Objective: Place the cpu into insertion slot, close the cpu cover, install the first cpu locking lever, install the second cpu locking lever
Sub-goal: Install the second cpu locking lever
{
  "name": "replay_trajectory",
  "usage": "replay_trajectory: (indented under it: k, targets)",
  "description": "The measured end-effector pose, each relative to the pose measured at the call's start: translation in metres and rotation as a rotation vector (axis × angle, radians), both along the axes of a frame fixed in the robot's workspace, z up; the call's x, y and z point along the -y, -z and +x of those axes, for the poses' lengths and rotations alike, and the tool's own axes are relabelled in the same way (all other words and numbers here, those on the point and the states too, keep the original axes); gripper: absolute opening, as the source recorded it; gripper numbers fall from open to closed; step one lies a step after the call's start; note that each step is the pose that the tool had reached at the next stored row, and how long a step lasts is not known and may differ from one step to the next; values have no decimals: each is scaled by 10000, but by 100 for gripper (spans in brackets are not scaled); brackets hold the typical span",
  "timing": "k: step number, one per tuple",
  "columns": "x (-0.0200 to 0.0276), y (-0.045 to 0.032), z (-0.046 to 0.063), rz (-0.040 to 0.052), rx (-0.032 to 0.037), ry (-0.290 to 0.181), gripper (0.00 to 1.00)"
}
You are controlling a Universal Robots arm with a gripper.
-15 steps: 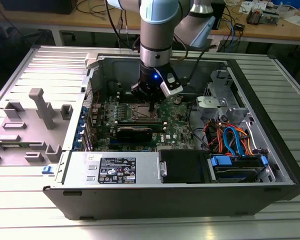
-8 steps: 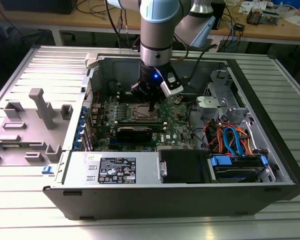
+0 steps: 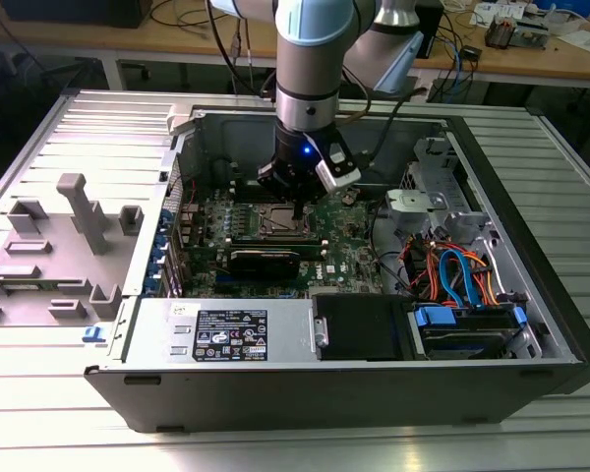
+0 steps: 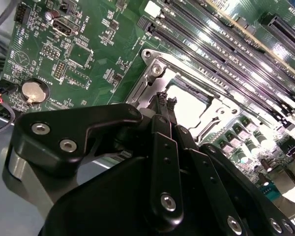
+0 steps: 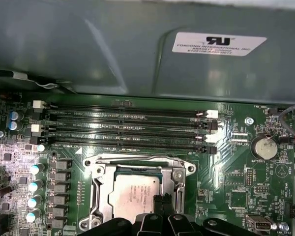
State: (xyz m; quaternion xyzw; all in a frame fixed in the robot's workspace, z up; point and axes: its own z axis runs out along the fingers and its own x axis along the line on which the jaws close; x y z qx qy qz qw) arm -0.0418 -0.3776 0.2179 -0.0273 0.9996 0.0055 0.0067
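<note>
1. While I hang over the open computer case (image 3: 374, 393) on the ribbed metal counter (image 3: 59, 423), my gripper (image 3: 295, 204) points down at the insertion slot (image 3: 280, 222) on the green motherboard (image 3: 344, 251).
2. In both wrist views my 2 black fingertips (image 5: 162, 200) are pressed together with nothing visible between them, so the gripper is clenched and empty. They sit just above the edge of the socket.
3. The cpu (image 5: 135, 194) lies flat inside the slot with its dull silver top facing up. There is faint print on it that I cannot make out. In the second wrist view it glares bright (image 4: 187, 104).
4. The cpu cover (image 5: 179, 179) is folded down around the chip, which shows through its window. In the second wrist view its silver frame (image 4: 217, 105) lies flat on the socket.
5. 1 thin wire lever (image 5: 130, 158) runs along the side of the socket nearest the memory slots. I cannot tell whether it is latched.
6. I count 4 long black memory slots (image 5: 128, 128) lying parallel beside the socket.
7. 1 round coin cell battery (image 5: 264, 146) sits on the board beyond the ends of those slots.
8. 1 white printed label (image 5: 219, 44) is stuck to the grey chassis wall, and more printed stickers (image 3: 231, 336) cover the silver power supply box.
</note>
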Motion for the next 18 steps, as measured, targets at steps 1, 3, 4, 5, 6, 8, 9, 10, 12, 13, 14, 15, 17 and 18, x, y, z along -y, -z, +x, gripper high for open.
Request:
replay_trajectory:
  k: [1, 3, 4, 5, 6, 8, 9, 10, 12, 13, 14, 15, 17, 18]
  targets:
    - [6, 0, 0, 0, 0, 1, 11]
    - [28, 0, 0, 0, 1, 2, 11]
    - [31, 0, -1, 0, 0, 2, 11]
    - [33, -1, -1, -2, -1, 3, 11]
    - [35, -5, -1, -3, -1, 2, 11]
    - [36, -18, 0, 0, 0, 2, 11]
    - [36, -26, 0, 0, 0, 2, 11]
    - [36, -47, 0, 0, 0, 1, 11]
    - [37, -104, 0, 0, 0, 2, 11]
    - [41, -137, 0, 0, 0, 0, 11]
    - [46, -159, 0, -1, -3, 2, 11]
    - [51, -162, 1, 2, -5, 0, 11]
    - [91, -164, 0, 1, -14, 1, 11]
    - [123, -164, 0, 0, -16, 1, 11]
